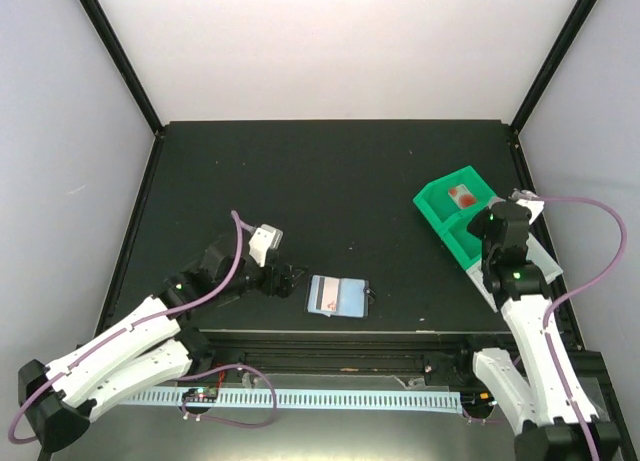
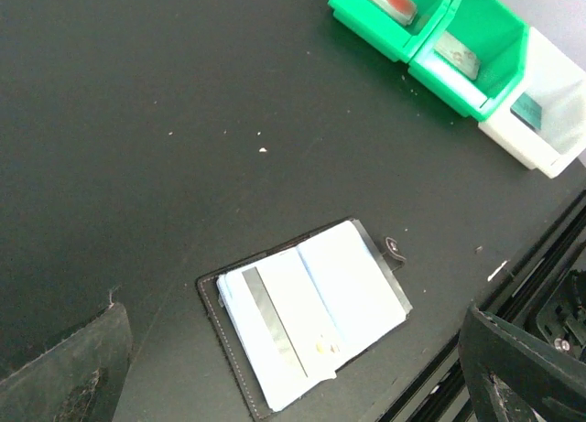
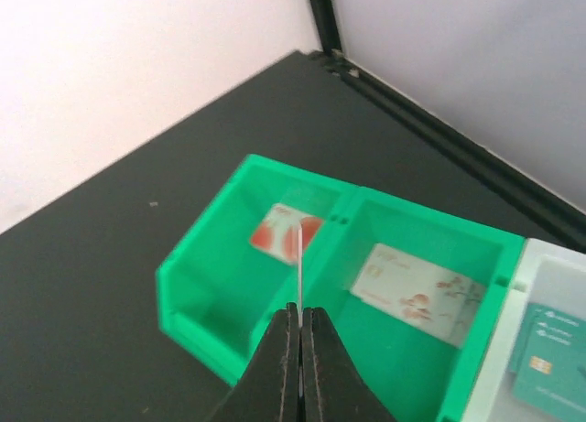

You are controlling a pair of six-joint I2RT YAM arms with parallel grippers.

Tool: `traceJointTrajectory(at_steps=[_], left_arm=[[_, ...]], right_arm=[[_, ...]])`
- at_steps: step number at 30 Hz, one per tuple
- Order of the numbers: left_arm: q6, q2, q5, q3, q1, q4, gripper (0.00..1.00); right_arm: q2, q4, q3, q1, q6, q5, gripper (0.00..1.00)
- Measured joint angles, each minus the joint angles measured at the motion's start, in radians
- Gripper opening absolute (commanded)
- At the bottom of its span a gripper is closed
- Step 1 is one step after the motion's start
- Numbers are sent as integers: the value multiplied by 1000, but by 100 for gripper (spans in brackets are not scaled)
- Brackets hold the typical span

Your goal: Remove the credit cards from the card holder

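Lying open at six o'clock on the tabletop (image 1: 300,181), the card holder (image 1: 338,297) shows its credit cards (image 2: 302,321) plainly to the left wrist and the top camera; left fingers (image 1: 288,279) gape at its nine o'clock. Only the right wrist shows right fingers (image 3: 300,349) clenching an edge-on card (image 3: 300,253) over the green tray (image 3: 201,298).

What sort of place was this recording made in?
Most likely a lab test booth for robot handling: a black table boxed in by plain white panels on black frame posts, with staged props, an open card holder and green sorting bins.
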Motion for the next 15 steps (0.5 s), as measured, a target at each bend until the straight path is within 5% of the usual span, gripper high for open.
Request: traceJointTrajectory(at_steps=[7,15], left_arm=[[-1,32,25,0,10,-2,99],[-5,31,31,0,13,-3,99]], right_arm=[[189,111,-53,-210,38,-164,1],[360,226,-89,-276,94,-243,1]])
